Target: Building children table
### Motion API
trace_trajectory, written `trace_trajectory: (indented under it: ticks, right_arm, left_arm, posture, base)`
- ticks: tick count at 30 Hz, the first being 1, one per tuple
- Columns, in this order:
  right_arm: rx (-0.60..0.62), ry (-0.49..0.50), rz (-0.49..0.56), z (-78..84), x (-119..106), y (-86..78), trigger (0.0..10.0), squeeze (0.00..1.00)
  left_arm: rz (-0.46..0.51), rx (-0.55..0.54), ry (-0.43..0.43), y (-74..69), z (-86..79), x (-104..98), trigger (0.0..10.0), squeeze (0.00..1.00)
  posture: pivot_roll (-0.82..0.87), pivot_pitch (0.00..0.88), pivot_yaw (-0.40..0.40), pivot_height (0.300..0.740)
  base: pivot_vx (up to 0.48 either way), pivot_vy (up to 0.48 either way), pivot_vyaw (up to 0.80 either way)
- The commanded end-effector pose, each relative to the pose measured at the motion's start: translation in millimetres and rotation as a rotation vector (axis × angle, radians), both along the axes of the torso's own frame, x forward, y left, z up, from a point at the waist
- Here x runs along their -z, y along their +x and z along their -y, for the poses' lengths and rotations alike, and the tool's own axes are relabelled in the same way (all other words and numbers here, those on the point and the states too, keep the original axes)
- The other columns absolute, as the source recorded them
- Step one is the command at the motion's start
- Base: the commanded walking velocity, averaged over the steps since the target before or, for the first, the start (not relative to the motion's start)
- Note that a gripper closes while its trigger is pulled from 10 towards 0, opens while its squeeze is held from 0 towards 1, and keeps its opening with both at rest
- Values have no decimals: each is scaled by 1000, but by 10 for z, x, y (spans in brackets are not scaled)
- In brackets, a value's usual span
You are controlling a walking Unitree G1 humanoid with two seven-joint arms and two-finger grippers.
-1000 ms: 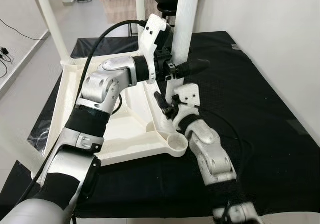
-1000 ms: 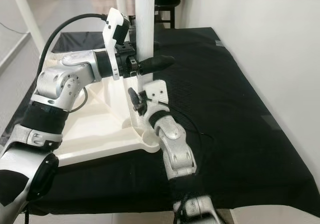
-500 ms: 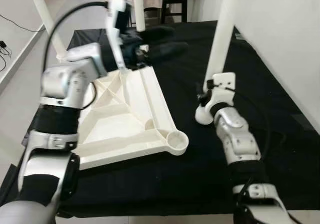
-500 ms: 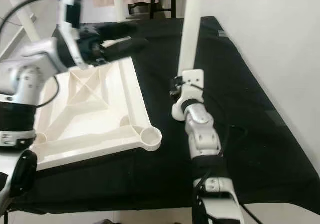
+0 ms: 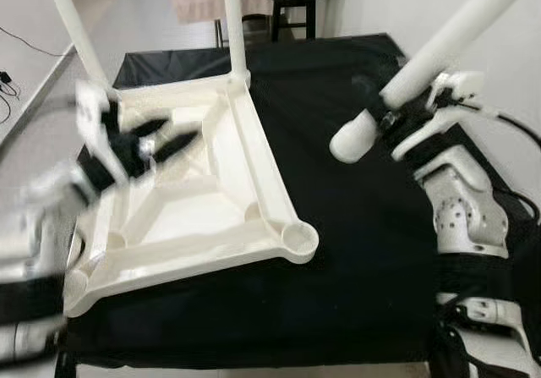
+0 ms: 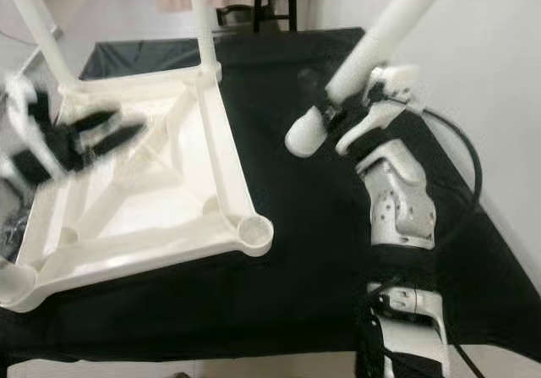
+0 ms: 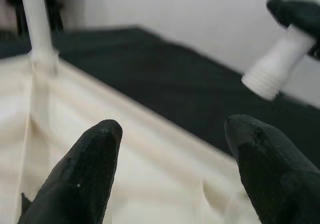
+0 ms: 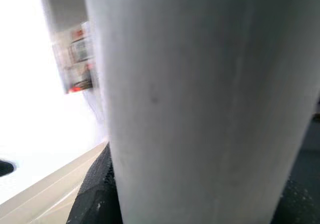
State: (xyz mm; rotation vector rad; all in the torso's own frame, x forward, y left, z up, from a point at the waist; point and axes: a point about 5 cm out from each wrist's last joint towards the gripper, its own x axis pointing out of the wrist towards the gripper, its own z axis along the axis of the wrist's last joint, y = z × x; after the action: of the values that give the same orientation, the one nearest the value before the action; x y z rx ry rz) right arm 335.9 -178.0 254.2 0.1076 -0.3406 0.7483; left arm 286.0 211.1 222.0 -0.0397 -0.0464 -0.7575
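Behind table leg (image 5: 439, 52), right fingers hidden.

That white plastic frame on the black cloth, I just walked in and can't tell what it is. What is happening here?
It is a children's table top lying upside down on a black-covered surface, with two legs standing up at its far corners. The right gripper holds another white leg tilted in the air, off to the right of the table top. The near corner socket has no leg in it. The left gripper hovers open over the table top's underside, holding nothing.
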Motion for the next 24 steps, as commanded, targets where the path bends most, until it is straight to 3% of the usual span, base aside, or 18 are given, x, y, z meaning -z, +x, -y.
trace_trajectory:
  ticks: [1, 3, 6, 14, 17, 24]
  right_arm:
    - [-277, -125, 3, -154, 117, -199, 10000, 0]
    - [-348, -152, 2, -173, 148, -251, 10000, 0]
    - [-517, -197, -38, -249, 157, -223, 10000, 0]
    - [-592, -204, -53, -345, 156, -201, 10000, 0]
    - [-621, -197, -50, -417, 188, -263, 10000, 0]
    - [-753, -229, -66, -417, 274, -418, 10000, 0]
  left_arm:
    - [-113, 87, 32, -325, 193, 283, 10000, 0]
    - [-141, 103, 31, -426, 243, 347, 10000, 0]
    - [-188, 163, 30, -725, 486, 504, 10000, 0]
    - [-228, 128, 79, -877, 603, 681, 10000, 0]
    - [-248, 135, 104, -972, 612, 715, 10000, 0]
    - [-313, 162, 173, -1173, 659, 826, 10000, 0]
  posture:
    - [63, 170, 41, 740]
    - [63, 170, 41, 740]
    - [102, 205, 35, 740]
    - [109, 223, 39, 740]
    - [108, 230, 44, 740]
    - [104, 244, 57, 740]
  base:
    - [0, 0, 0]
    - [0, 0, 0]
    - [0, 0, 0]
    - [0, 0, 0]
    - [0, -465, 0]
    - [0, -308, 707]
